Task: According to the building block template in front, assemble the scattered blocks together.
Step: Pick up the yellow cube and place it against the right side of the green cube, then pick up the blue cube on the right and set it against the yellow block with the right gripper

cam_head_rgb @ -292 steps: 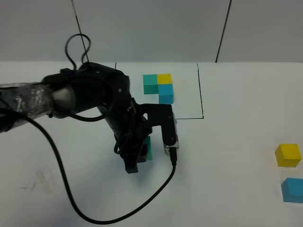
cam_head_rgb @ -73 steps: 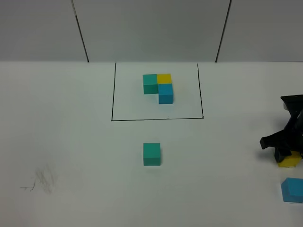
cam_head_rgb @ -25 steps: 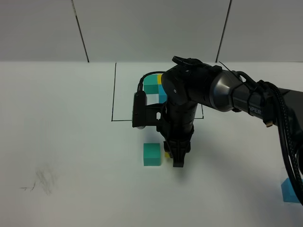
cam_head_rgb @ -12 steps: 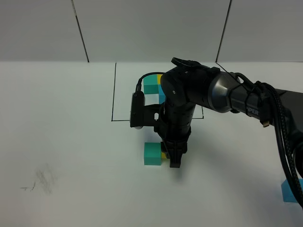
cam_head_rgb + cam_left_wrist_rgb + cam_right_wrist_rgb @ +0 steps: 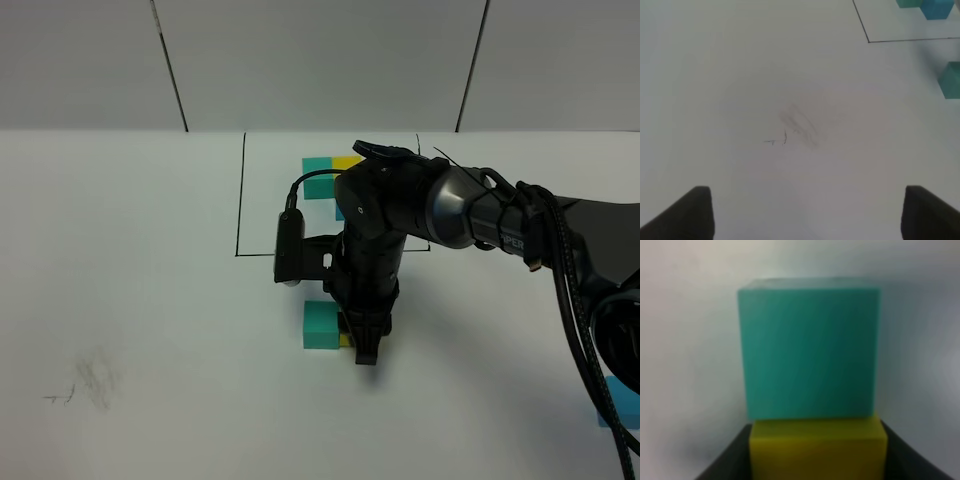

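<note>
Yellow block [image 5: 345, 341] mostly behind right arm [image 5: 372, 250]

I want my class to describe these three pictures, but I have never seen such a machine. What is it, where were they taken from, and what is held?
It is a robot with two arms. One picture looks down from a high camera; the other two come from cameras on the wrists. On the white table lie a framed model of three cubes, a teal cube and a blue cube. The right gripper holds a yellow cube against the teal cube. The left gripper is open, holding nothing.
</note>
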